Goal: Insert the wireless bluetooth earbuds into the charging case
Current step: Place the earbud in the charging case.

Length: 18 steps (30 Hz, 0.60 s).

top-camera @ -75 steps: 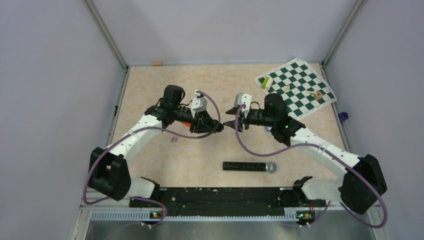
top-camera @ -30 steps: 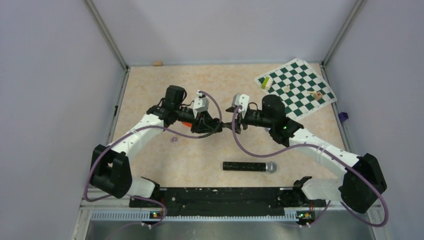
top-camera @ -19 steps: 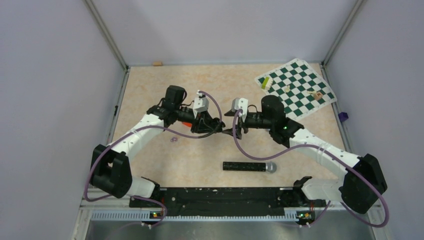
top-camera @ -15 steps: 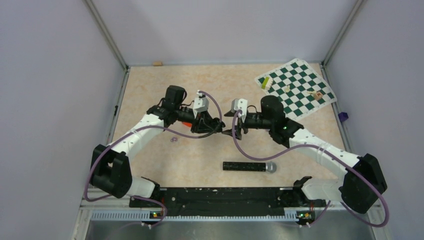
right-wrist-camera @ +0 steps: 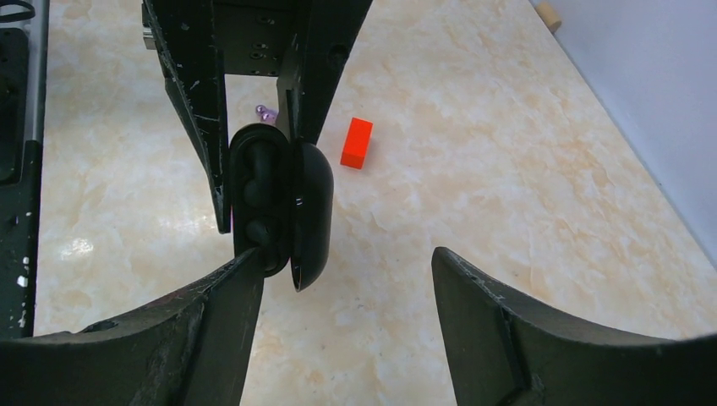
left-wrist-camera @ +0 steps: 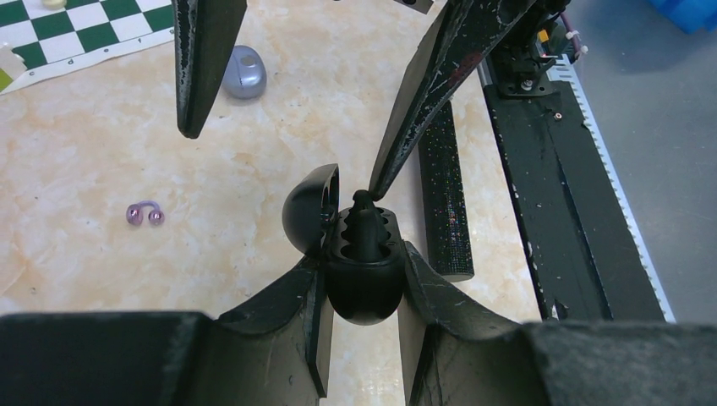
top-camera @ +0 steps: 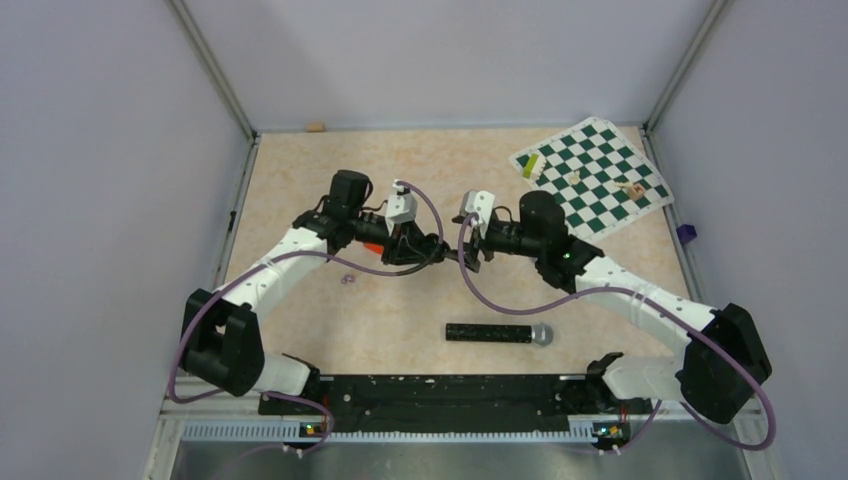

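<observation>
The left tool (left-wrist-camera: 362,258) is closed on the charging case (left-wrist-camera: 363,296), whose rounded body is clamped between the two fingers and held above the desk (left-wrist-camera: 101,152). The lid (left-wrist-camera: 309,209) is hinged open to one side. One wireless earbud (left-wrist-camera: 363,222) is seen standing in a well of the case, its top raised above the rim. A second earbud cannot be made out.

The right tool (left-wrist-camera: 283,161) is spread wide and faces the case mouth. One fingertip (left-wrist-camera: 377,184) is set against the top of the earbud. The other finger (left-wrist-camera: 201,76) is held well apart, beyond the lid's outer edge. From the right wrist, the lid edge (right-wrist-camera: 311,211) is seen between the spread fingers, nearer the one beside the case, with bare desk showing across to the other.

A pair of purple rings (left-wrist-camera: 144,213) lies on the desk beside the lid. A red block (right-wrist-camera: 357,142) lies near the case. A black microphone (top-camera: 498,333) lies between the tools and the near rail (top-camera: 440,392). A grey-blue computer mouse lies just off the chessboard's (top-camera: 590,175) edge.
</observation>
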Motion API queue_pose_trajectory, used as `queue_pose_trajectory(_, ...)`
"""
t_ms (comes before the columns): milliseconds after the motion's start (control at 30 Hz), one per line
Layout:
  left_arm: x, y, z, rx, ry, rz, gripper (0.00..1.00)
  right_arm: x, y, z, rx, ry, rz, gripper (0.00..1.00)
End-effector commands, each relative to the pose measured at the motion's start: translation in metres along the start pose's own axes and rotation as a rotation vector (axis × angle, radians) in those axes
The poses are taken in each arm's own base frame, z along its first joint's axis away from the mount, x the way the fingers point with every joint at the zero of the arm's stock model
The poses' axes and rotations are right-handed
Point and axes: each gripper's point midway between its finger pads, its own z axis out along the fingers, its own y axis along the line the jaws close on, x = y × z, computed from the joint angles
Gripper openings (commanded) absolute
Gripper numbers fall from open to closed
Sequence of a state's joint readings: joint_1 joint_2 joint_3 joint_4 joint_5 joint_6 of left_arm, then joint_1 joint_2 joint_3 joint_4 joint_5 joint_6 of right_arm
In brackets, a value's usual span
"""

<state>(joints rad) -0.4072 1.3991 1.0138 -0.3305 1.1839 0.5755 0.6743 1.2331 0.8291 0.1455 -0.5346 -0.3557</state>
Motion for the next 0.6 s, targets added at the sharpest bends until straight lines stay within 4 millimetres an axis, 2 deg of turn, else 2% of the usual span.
queue_pose_trajectory(0, -0.019, -0.003, 0.001, 0.032, -0.039, 0.057, 0.00, -0.022, -0.003, -0.001, 0.015, -0.062, -0.036, 0.72)
queue_pose_trajectory(133, -0.019, -0.003, 0.001, 0.031, -0.039, 0.058, 0.00, -0.043, 0.022, -0.013, -0.123, -0.107, -0.062, 0.75)
queue_pose_trajectory(200, -0.019, -0.003, 0.001, 0.033, -0.039, 0.055, 0.00, -0.051, 0.022, -0.018, -0.124, -0.125, -0.060, 0.76)
queue_pose_trajectory(267, -0.019, -0.003, 0.001, 0.035, -0.040, 0.054, 0.00, -0.054, 0.010, -0.022, -0.073, -0.130, -0.046, 0.76)
queue_pose_trajectory(433, -0.019, -0.004, 0.002, 0.044, -0.043, 0.051, 0.00, -0.049, -0.031, -0.026, 0.138, -0.120, -0.035, 0.77)
queue_pose_trajectory(567, -0.020, -0.007, 0.002, 0.058, -0.045, 0.052, 0.00, -0.035, -0.045, -0.023, 0.217, -0.088, -0.043, 0.77)
